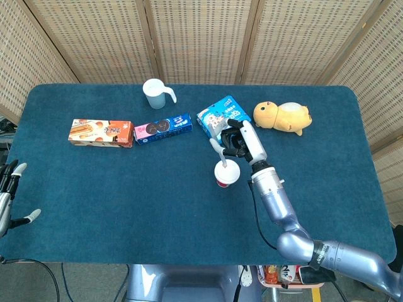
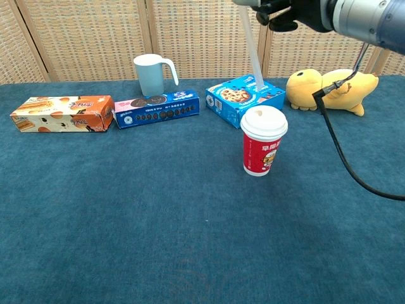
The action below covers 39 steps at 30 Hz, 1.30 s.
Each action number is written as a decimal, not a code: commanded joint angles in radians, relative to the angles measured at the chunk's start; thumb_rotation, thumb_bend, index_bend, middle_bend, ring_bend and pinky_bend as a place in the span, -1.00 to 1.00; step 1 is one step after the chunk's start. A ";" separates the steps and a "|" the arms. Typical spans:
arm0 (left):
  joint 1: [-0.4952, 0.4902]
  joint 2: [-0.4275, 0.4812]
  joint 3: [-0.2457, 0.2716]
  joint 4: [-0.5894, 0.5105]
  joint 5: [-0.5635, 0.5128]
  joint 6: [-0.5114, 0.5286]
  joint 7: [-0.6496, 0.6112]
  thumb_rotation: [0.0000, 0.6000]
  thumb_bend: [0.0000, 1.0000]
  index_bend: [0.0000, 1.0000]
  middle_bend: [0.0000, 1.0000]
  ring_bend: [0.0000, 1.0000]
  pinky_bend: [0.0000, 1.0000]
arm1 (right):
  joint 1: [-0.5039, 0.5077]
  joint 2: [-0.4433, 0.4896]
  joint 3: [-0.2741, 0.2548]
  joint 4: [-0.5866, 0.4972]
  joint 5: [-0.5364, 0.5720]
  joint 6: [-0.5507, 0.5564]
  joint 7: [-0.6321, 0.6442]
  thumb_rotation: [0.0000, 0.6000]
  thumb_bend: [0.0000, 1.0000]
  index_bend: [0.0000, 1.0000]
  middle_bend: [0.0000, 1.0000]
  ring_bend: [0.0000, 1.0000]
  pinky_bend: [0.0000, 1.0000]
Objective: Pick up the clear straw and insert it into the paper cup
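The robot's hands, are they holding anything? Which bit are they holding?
The right hand holds the clear straw by its upper end, its lower end above the paper cup. The left hand holds nothing.

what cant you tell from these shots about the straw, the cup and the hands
- Straw tip: chest view cannot show whether it has entered the paper cup lid; head view too small.
- Right hand: cut off by the top edge in chest view.
- Left hand: cut off by the left edge in head view.

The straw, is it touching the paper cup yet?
Apart. The chest view shows the straw, held by the right hand, ending above the paper cup, with blue box showing between them.
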<state>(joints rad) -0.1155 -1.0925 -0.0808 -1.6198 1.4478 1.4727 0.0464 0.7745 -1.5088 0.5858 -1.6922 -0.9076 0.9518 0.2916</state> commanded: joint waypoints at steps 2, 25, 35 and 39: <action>-0.002 -0.001 -0.003 -0.001 -0.006 -0.004 0.003 1.00 -0.81 -1.00 -1.00 -1.00 -1.00 | 0.036 -0.042 -0.016 0.042 0.006 0.011 -0.031 1.00 0.14 0.43 0.79 0.57 0.90; -0.010 -0.004 -0.010 0.006 -0.029 -0.020 0.004 1.00 -0.81 -1.00 -1.00 -1.00 -1.00 | 0.068 -0.090 -0.046 0.148 0.009 0.010 -0.025 1.00 0.14 0.43 0.79 0.57 0.87; -0.011 -0.005 -0.010 0.006 -0.032 -0.022 0.006 1.00 -0.81 -1.00 -1.00 -1.00 -1.00 | 0.071 -0.101 -0.056 0.154 0.002 0.009 -0.020 1.00 0.14 0.43 0.79 0.57 0.87; -0.011 -0.004 -0.010 0.007 -0.032 -0.021 0.001 1.00 -0.81 -1.00 -1.00 -1.00 -1.00 | 0.073 -0.108 -0.059 0.159 0.003 0.011 -0.022 1.00 0.14 0.43 0.79 0.57 0.88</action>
<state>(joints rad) -0.1263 -1.0962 -0.0908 -1.6128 1.4155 1.4515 0.0479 0.8474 -1.6164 0.5268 -1.5337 -0.9045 0.9622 0.2697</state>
